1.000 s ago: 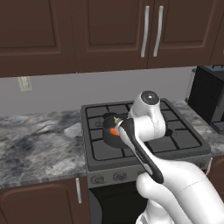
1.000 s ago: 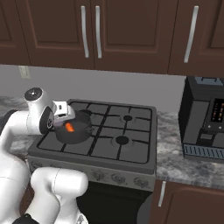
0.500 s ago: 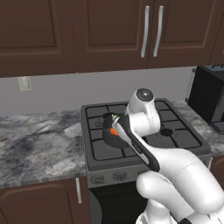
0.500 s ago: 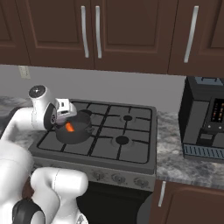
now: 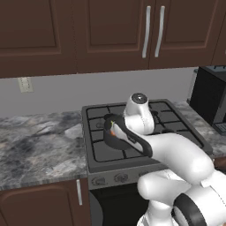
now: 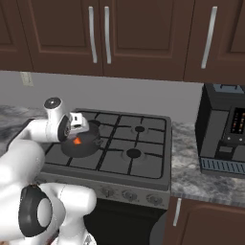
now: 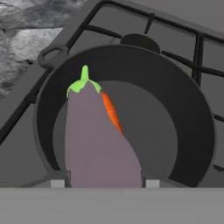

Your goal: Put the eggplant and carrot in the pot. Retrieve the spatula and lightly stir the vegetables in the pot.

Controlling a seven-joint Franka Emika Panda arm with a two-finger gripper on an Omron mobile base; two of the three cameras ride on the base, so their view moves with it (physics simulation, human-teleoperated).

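In the hand view my gripper (image 7: 105,183) is shut on the eggplant (image 7: 96,140). It is purple with a bright green stem end, and it points away from the hand over the pot (image 7: 192,100). The orange carrot (image 7: 111,111) lies on the pot's floor, partly hidden behind the eggplant. From the base views the hand hangs just above the dark pot (image 5: 110,137) (image 6: 91,148) on the stove's front left burner. A bit of orange carrot (image 6: 76,141) shows under the hand. The spatula is out of view.
The black stove (image 6: 134,158) has bare burners to the right of and behind the pot. Grey marble counter (image 5: 39,145) runs to the left. A black coffee machine (image 6: 222,129) stands on the counter to the right. Dark cabinets hang above.
The arm has reached a little farther forward over the stove, carrying the eggplant with it above the pot. The carrot and the pot have stayed where they were.
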